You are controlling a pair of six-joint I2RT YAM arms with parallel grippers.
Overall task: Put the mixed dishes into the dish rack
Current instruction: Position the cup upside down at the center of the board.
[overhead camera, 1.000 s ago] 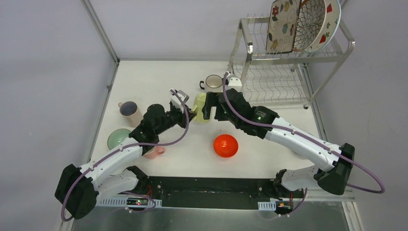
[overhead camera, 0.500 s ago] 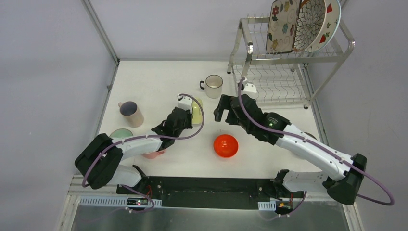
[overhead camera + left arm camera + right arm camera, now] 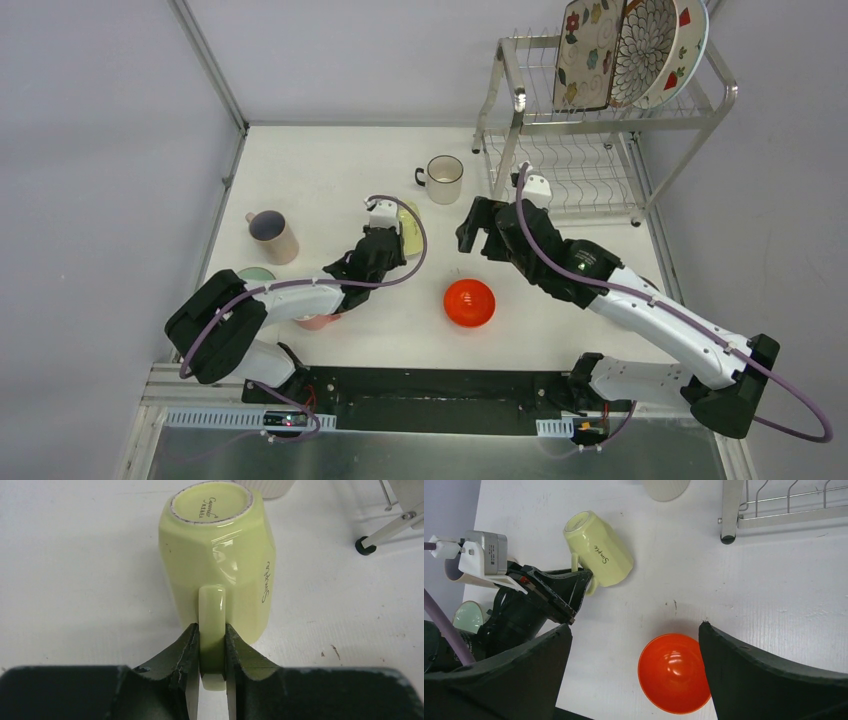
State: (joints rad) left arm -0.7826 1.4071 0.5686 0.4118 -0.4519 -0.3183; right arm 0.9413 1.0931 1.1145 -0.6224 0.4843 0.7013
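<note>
left pincer [image 3: 212,630] is pinching the handle [image 3: 212,605] of the yellow cup [image 3: 215,545], one finger pressing on each side of the loop. the cup is standing upside down on the bench [image 3: 320,170], base facing up, handle turned toward the left pincer, script lettering showing along its side.

right pincer [image 3: 633,626] is hanging above the bench with its jaws spread wide, gripping nothing. seen from the right wrist, the red-orange bowl [image 3: 674,672] is sitting between and below its fingers, apart from the yellow cup.

dish rack [image 3: 610,120] is standing at the far right corner of the bench. two plates are standing on edge in its upper shelf: floral rectangular plate [image 3: 588,50], brown-petal round plate [image 3: 645,45] with strawberries on its white rim. the lower wire shelf is carrying no dish that i can see.

white cup [image 3: 444,177] is standing upright near the rack's left leg. pink cup [image 3: 270,235] is standing at the bench's left side, with the pale green bowl [image 3: 255,274] just nearer, partly hidden by the left arm.
</note>
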